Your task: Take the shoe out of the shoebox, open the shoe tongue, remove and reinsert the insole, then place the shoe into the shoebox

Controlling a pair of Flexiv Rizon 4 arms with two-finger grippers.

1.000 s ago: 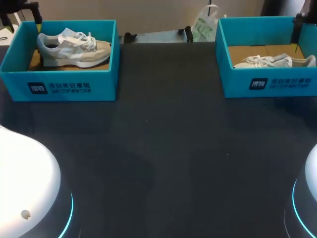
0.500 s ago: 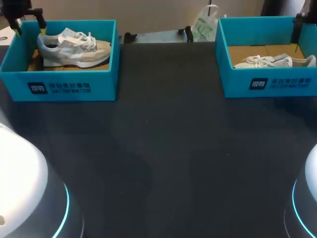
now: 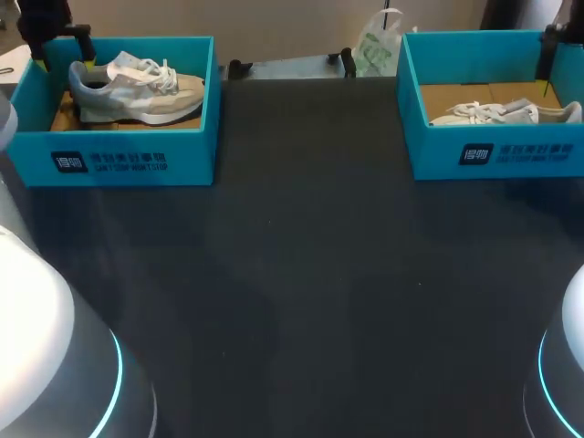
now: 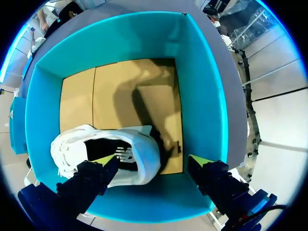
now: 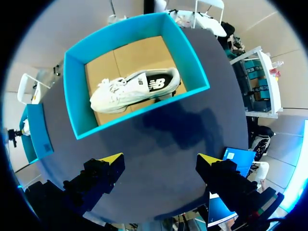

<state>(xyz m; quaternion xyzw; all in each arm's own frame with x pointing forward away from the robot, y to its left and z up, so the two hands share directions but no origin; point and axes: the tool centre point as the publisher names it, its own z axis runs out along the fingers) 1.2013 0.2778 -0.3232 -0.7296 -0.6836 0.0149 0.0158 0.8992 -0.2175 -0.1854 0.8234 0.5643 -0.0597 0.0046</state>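
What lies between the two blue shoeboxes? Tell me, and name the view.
Nothing: the head view shows only bare dark table between the left shoebox and the right shoebox.

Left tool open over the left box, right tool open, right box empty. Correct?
Not quite. The right box is not empty: a white shoe lies in it, as the right wrist view shows. The rest stands: the left tool is open over the left box, and the right tool is open.
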